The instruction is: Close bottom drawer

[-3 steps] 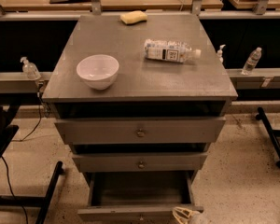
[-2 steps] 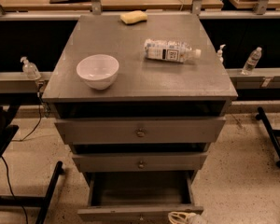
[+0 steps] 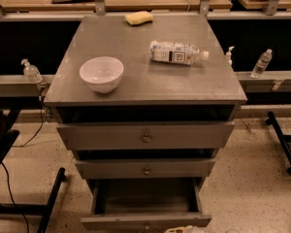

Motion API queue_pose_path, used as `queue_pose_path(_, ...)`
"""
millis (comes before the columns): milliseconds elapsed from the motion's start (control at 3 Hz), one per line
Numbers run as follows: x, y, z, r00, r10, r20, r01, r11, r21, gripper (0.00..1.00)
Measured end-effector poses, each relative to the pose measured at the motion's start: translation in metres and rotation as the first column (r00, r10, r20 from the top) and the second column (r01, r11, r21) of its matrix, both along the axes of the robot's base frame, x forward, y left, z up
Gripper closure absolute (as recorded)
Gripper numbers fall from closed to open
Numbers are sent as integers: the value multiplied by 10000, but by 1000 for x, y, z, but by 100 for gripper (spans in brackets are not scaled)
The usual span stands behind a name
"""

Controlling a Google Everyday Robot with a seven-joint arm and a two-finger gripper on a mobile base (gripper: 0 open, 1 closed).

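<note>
The bottom drawer (image 3: 145,221) of the grey cabinet is pulled far out, and its dark inside looks empty. Its front lies at the lower edge of the camera view, with a small round knob (image 3: 146,225) at its middle. My gripper (image 3: 186,229) shows only as a pale tip at the very bottom of the view, just in front of the right half of that drawer front. Most of it is cut off by the frame edge.
The middle drawer (image 3: 146,169) and top drawer (image 3: 145,136) each stand slightly out. On the cabinet top (image 3: 136,42) sit a white bowl (image 3: 102,74), a lying plastic bottle (image 3: 177,53) and a yellow sponge (image 3: 139,18). Black stand legs (image 3: 51,203) (image 3: 281,142) flank the cabinet on the floor.
The gripper tip has sunk a little lower toward the frame's bottom edge. The drawers and the things on top have not moved.
</note>
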State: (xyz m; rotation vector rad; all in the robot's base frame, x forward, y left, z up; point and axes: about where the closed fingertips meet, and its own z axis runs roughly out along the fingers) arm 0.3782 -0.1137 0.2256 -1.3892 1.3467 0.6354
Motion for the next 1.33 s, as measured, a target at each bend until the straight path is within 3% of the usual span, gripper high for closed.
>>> queue_pose_path(333, 10, 17, -3, 9948, -1000, -216, 991, 9943, -388, 100)
queue_pose_path(667, 28, 27, -3, 9781, -2043, -394, 2006, 9762, -821, 100)
queue_pose_path(1000, 51, 27, -12, 9544, -2935, -544, 2831, 9478, -1467, 100)
queue_pose_path(1333, 70, 26, -15, 9255, -3759, -464, 3597, 9107, -2030, 100)
